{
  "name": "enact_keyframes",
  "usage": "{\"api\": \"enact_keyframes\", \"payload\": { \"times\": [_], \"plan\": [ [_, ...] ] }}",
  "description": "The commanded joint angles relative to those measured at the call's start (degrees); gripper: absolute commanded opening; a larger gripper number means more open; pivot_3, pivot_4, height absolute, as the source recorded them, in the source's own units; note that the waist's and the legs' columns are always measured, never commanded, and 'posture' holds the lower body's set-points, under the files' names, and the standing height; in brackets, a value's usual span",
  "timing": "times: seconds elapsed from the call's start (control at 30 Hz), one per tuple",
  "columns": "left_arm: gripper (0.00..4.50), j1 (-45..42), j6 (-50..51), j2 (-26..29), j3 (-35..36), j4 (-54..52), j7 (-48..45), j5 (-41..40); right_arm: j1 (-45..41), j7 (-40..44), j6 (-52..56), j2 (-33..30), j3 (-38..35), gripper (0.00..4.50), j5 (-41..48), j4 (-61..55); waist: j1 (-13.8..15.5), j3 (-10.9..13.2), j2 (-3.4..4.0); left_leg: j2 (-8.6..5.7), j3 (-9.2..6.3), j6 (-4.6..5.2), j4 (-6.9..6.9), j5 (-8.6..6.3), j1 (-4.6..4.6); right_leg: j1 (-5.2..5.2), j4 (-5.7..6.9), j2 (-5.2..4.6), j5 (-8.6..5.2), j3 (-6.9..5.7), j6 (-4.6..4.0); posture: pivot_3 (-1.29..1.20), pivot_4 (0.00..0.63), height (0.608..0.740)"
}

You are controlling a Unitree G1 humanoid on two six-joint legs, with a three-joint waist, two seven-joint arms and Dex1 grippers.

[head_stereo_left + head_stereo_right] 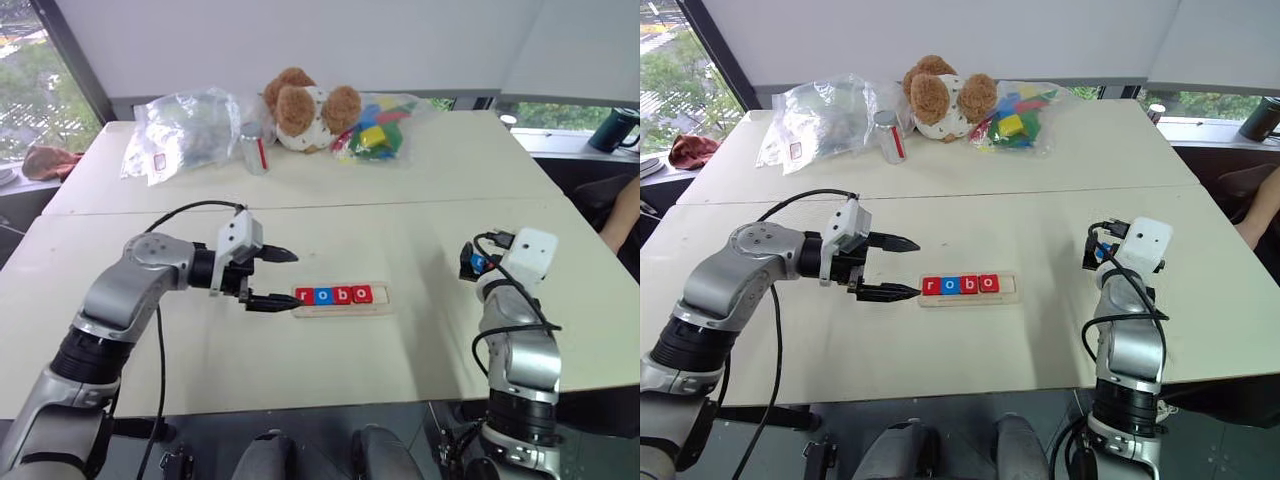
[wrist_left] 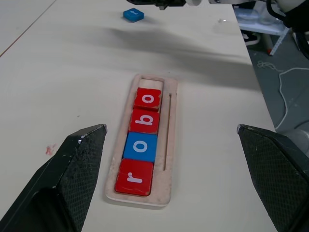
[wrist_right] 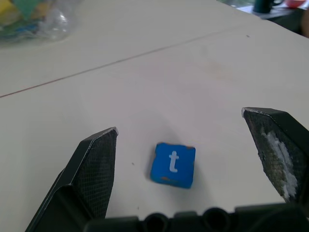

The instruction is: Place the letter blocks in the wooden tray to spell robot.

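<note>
The tray lies on the bench in front of the robot, holding four tiles that read r, o, b, o: red r, blue o, red b, red o. The slot at the tray's far right end is still bare, so the word lacks only its last letter.

The left gripper hangs just beside the tray's left end, its fingers spread wide and empty, one on either side of the tray in the wrist view. It touches nothing that can be made out.

Farther to the right, well apart from the tray, the blue t tile lies flat on the bench. The right gripper hovers over it, fingers wide open on both sides of the tile, not gripping it.

The step in hand looks like the pickup of the t. The next move calls for the right gripper to drop, close on the tile's edges, then carry it to the empty end slot and set it down with the letter upright, in line with the others.

At the bench's far edge sit a teddy bear, a bag of coloured blocks and a clear bag.
</note>
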Motion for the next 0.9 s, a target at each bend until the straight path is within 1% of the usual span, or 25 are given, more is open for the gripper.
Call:
{"api": "enact_keyframes", "payload": {
  "times": [0.03, 0.17, 0.33, 0.5, 0.6, 0.77, 0.9],
  "plan": [
    [4.5, -0.2, -0.8, -0.5, 0.1, -1.1, 0.5, 0.2, -0.6, -2.8, 0.5, 1.2, 0.3, 4.44, -0.5, -0.5, 0.0, 0.0, 0.0, 0.0, 0.0, 0.0, 0.0, 0.0, 0.0, 0.0, 0.0, 0.01, 0.0, 0.0, 0.0, 0.0, 0.15, 0.74],
    [4.5, 1.1, -0.1, -0.4, 0.9, -2.4, 1.6, -0.1, -1.1, -4.6, -1.0, 1.0, -0.9, 4.44, 0.0, 4.2, -0.1, 0.0, 0.0, 0.0, 0.0, 0.04, 0.0, -0.02, 0.02, 0.0, 0.01, 0.03, 0.0, 0.0, 0.0, 0.0, 0.15, 0.74],
    [4.5, 2.6, 0.0, 0.0, 0.7, -3.2, 2.6, 0.4, -3.3, -0.5, -5.0, -1.9, 0.4, 4.44, 2.0, 14.8, -0.4, 0.0, 0.0, 0.01, 0.01, 0.06, 0.0, -0.03, 0.05, 0.03, 0.01, 0.06, 0.0, 0.01, 0.0, 0.0, 0.15, 0.74],
    [4.5, 3.4, -0.6, 0.0, 0.4, -3.1, 3.0, 1.4, -6.3, 0.1, -9.8, -4.1, -1.0, 4.44, 3.7, 25.1, -0.6, 0.0, -0.05, 0.04, 0.03, 0.08, 0.02, -0.04, 0.22, 0.22, -0.01, 0.12, 0.0, 0.04, 0.0, 0.0, 0.15, 0.74],
    [4.5, 3.6, -0.6, 0.0, 0.5, -3.2, 3.2, 1.6, -7.7, -0.9, -11.2, -4.2, -1.8, 3.65, 4.8, 28.3, -0.7, 0.0, -0.08, 0.05, 0.03, 0.08, 0.04, -0.04, 0.27, 0.28, 0.02, 0.12, 0.0, 0.06, 0.0, 0.0, 0.15, 0.74],
    [4.5, 3.8, -0.8, 0.2, 0.7, -3.2, 3.4, 1.8, -7.0, -2.6, -11.2, -2.2, 0.4, 1.27, 4.8, 26.9, -0.3, -0.1, -0.11, 0.05, -0.01, 0.08, 0.04, -0.04, 0.27, 0.3, 0.02, 0.09, 0.0, 0.05, 0.0, 0.0, 0.15, 0.74],
    [4.5, 3.7, -1.0, 0.1, 0.7, -3.3, 3.4, 1.7, -5.8, -3.1, -9.9, -1.4, 1.7, 1.28, 4.8, 24.0, -0.3, -0.1, -0.11, 0.05, -0.04, 0.08, 0.03, -0.04, 0.25, 0.28, 0.02, 0.08, 0.0, 0.04, 0.0, 0.0, 0.15, 0.74]
  ]
}}
